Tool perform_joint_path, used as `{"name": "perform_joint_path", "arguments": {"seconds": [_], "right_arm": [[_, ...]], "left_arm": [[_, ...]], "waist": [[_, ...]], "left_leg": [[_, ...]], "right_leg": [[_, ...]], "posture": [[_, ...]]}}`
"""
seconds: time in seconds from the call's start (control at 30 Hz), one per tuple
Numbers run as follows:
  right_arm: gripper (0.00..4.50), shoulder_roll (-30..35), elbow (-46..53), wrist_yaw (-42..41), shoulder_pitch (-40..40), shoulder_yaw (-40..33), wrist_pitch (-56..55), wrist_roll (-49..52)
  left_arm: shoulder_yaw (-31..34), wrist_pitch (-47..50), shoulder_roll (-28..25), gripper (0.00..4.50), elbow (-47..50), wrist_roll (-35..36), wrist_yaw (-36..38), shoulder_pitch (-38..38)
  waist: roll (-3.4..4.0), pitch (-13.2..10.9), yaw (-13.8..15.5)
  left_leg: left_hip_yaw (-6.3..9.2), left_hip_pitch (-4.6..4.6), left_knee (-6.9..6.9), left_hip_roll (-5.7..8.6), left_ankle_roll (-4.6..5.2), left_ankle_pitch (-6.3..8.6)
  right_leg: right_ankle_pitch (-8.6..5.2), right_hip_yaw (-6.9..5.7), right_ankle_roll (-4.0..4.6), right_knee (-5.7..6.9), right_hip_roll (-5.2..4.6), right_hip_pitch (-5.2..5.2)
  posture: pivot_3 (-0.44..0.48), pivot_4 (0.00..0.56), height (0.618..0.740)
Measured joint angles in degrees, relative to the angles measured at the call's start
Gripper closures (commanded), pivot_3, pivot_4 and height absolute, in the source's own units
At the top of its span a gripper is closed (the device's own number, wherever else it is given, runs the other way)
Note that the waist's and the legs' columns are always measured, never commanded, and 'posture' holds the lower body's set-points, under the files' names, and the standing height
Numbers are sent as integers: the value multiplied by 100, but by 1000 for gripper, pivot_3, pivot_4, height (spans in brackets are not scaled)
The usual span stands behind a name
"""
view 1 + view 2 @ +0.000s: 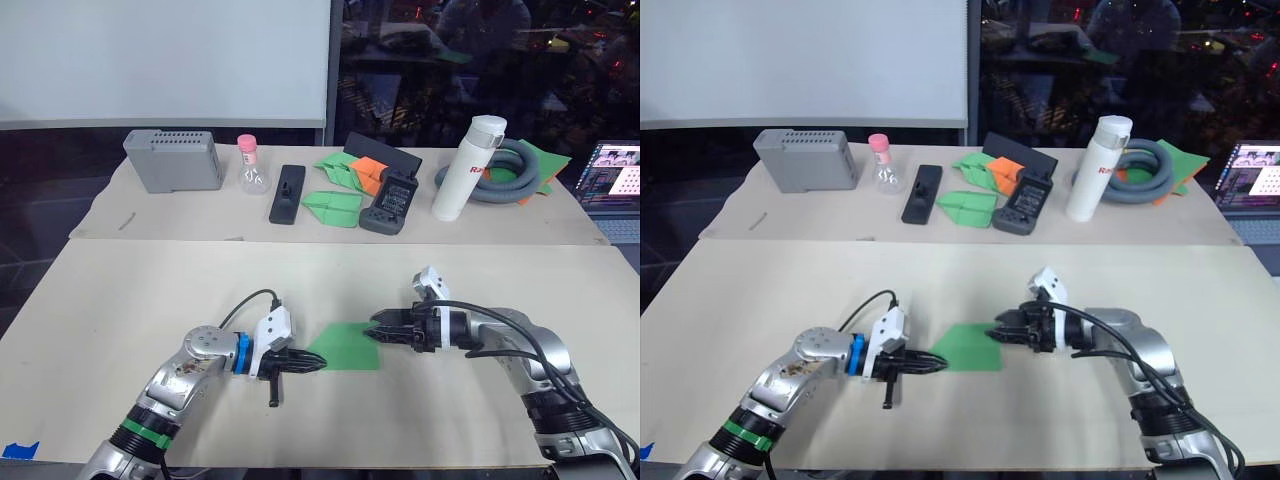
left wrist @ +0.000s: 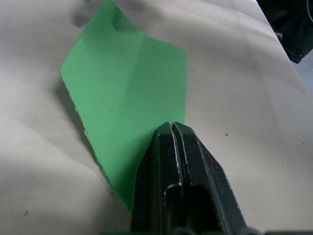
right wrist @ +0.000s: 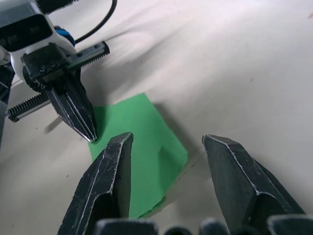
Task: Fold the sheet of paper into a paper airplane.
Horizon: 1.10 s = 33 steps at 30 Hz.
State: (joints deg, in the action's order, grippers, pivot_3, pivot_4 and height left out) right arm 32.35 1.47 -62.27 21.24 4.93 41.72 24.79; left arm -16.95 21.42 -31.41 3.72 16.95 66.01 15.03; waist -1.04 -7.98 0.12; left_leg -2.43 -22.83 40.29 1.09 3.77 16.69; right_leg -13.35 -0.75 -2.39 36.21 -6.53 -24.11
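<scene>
since the left gripper [image 1: 318,362] is closed, tips pressing the sheet of paper's [image 1: 346,347] 9 o'clock corner, and the right gripper [image 1: 375,326] gapes empty at 3, a push could skid it across the table [image 1: 130,300].

Bare table [image 1: 150,290] lies open around both grippers; between the left gripper [image 1: 318,363] and right gripper [image 1: 375,328], just the sheet of paper [image 1: 346,348].

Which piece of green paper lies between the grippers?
The flat sheet of paper on the near table, left gripper at its edge. The other green papers are folded darts on the far table.
</scene>
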Motion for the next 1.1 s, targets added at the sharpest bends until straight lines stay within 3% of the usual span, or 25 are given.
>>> {"name": "perform_joint_path", "arguments": {"seconds": [0.17,0.33,0.5,0.7,0.87,1.1], "right_arm": [[4466,1,-49,-116,9,90,-84,14],[4466,83,111,-318,-4,156,-501,-16],[4466,147,486,-445,-223,244,-1707,-266],[4466,452,278,-730,-835,423,-4507,-1311],[4466,449,-322,-485,-804,557,-6342,-2033],[4466,535,-756,-300,-906,635,-7741,-2237]], "left_arm": [[16,100,-125,4500,62,98,68,-24],[23,143,-232,4500,134,141,103,-68],[46,235,-241,4500,160,152,83,-66],[77,230,-265,4500,162,142,72,-82],[83,197,-283,4500,142,130,75,-82],[83,118,-291,4500,95,130,95,-79]], "waist": [[0,0,-9],[0,0,-10],[0,0,-9],[0,0,3],[0,0,-1],[0,-1,-3]], "left_leg": [[0,0,0,-1,0,0],[0,0,0,0,1,0],[0,0,0,0,0,0],[-4,4,3,3,0,-1],[-4,14,3,1,-5,-4],[-4,16,2,-1,-27,-17]], "right_leg": [[0,-1,0,1,3,0],[0,-2,-1,0,4,1],[-1,-4,-1,0,8,2],[-1,-4,-2,-2,9,7],[-1,-2,-2,0,13,14],[-1,-1,-1,0,12,18]], "posture": [[0,150,740],[0,150,740],[0,150,740],[0,150,740],[0,150,740],[0,150,740]]}}
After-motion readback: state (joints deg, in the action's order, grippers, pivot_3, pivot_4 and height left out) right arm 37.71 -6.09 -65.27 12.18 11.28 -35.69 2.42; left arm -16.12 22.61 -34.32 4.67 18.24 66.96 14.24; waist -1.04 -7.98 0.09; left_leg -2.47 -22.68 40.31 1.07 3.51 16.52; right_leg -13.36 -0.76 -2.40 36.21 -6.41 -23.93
